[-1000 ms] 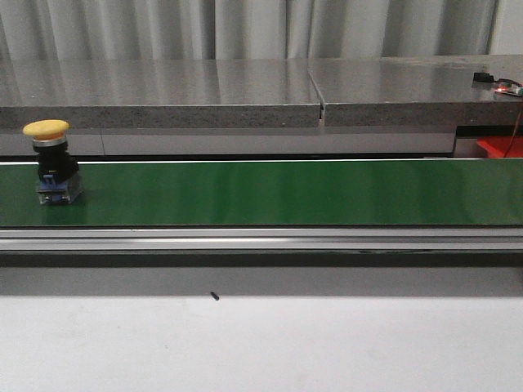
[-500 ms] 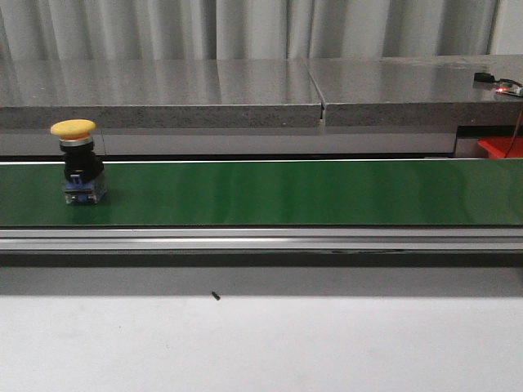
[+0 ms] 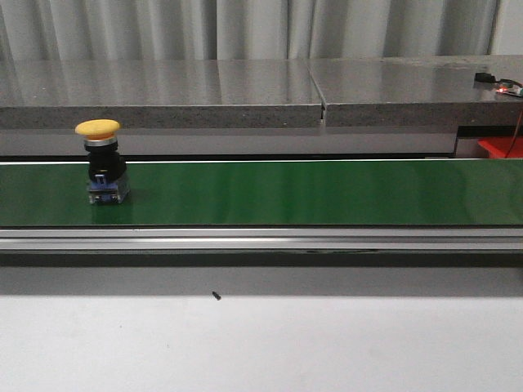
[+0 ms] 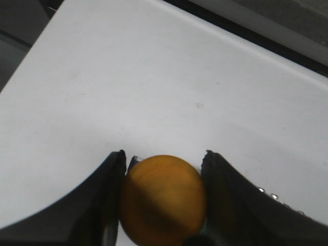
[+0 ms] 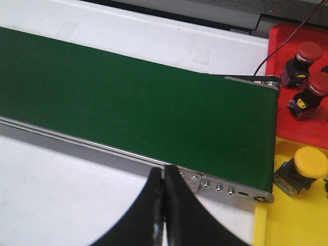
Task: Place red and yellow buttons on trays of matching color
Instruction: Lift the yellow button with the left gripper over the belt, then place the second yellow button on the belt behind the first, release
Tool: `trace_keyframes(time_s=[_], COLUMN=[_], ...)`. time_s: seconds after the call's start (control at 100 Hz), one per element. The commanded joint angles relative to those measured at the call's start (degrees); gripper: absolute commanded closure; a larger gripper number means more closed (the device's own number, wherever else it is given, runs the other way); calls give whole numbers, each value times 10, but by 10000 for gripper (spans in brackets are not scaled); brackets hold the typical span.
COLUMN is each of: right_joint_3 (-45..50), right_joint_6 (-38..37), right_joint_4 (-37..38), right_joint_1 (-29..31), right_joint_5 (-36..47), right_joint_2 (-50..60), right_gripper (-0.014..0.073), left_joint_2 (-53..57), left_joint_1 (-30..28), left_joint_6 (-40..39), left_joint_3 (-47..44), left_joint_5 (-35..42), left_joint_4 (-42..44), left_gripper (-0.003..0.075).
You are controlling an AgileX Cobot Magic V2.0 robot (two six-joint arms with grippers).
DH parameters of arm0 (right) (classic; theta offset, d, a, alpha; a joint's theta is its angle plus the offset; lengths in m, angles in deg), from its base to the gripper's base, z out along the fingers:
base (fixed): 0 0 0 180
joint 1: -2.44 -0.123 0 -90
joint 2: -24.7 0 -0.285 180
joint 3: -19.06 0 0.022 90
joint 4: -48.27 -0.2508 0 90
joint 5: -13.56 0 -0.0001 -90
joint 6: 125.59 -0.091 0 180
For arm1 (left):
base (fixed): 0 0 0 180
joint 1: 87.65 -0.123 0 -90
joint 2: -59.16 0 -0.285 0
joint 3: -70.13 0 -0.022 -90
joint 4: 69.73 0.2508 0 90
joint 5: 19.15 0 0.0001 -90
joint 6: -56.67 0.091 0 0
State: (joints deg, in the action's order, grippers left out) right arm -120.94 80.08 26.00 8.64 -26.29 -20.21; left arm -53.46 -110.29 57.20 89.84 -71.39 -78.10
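Front view, yellow button [image 3: 103, 162] upright on green belt [image 3: 310, 192], my left gripper [image 4: 163, 169] clamping yellow cap [image 4: 164, 199], my right gripper [image 5: 164, 179] closed empty.

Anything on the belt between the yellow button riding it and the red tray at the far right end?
No. In the front view the green belt is bare between the yellow button and the red tray.

Green conveyor belt [image 3: 310, 192] seen running across white table [image 3: 261, 343]; grey stone ledge [image 3: 245, 94] behind; small dark speck [image 3: 215, 296] on table.
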Motion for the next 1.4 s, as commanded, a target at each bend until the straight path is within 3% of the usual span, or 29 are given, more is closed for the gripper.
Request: trace_keyframes(time_s=[0.0,0.34,0.71,0.96,1.39], right_joint_3=[-15,-15,-15,-15,-15], right_joint_6=[3,3,3,3,3], right_joint_4=[-7,-7,-7,-7,-7], right_joint_1=[-1,-1,-1,-1,-1], right_joint_5=[31,31,31,31,31], right_joint_2=[2,2,2,2,2], right_gripper=[662,662,662,662,662], left_joint_2=[63,171,185,165,121], left_joint_1=[21,66,122,130,131], left_joint_6=[-5,-5,-5,-5,-5], left_joint_3=[-17,-161,-266,-279,-279], left_joint_5=[30,67,140,187,185], left_joint_4=[-10,-15,-29,-31,-31], left_gripper=[625,625,625,625,615])
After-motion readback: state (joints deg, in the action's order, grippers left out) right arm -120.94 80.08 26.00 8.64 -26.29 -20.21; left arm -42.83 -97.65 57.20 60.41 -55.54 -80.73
